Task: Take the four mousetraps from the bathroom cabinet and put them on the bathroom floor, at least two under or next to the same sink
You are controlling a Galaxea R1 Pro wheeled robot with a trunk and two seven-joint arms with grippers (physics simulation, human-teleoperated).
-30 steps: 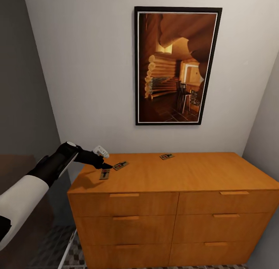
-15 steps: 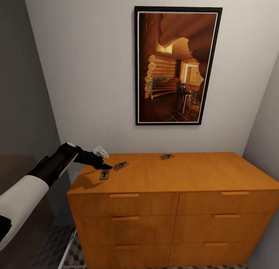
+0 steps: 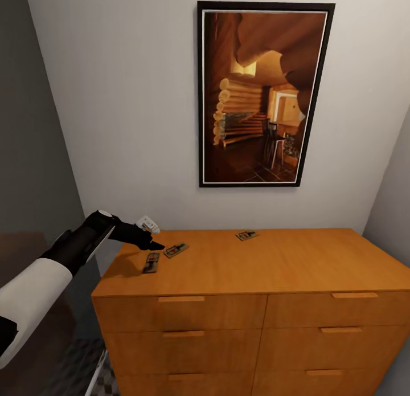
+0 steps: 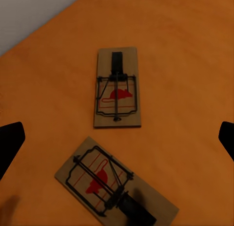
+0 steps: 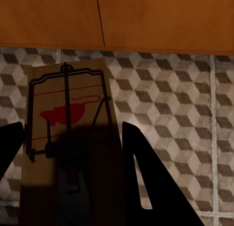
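Mousetraps counted: four in all. Three lie flat on the cabinet (image 3: pixel 273 265) top, none of them held. Two sit close together at the far left of the top: one mousetrap (image 3: pixel 176 250) lies just beyond the left gripper (image 3: pixel 155 245), and a second mousetrap (image 3: pixel 151 262) lies nearer the front edge, just beside the first but not touching it. The third mousetrap (image 3: pixel 246 235) rests well apart from that pair, toward the middle of the top and close to the back wall.

In the left wrist view the pair appears again, one trap (image 4: pixel 117 87) farther out and one trap (image 4: pixel 114 184) closer in, with the two dark fingertips (image 4: pixel 9 143) standing wide apart on either side and touching neither. The left gripper is spread and holds nothing.

The fourth mousetrap (image 5: pixel 68 153) is seen in the right wrist view, clamped between the right gripper's (image 5: pixel 73 153) two dark fingers (image 5: pixel 141 182). It hangs above the bathroom floor (image 5: pixel 165 99) with its cube-pattern tiles, near the foot of the cabinet front.

Cabinet front: six drawers seen in the head view, in two columns of three, all pushed in. One framed picture (image 3: pixel 262 94) hangs on the wall above the cabinet.
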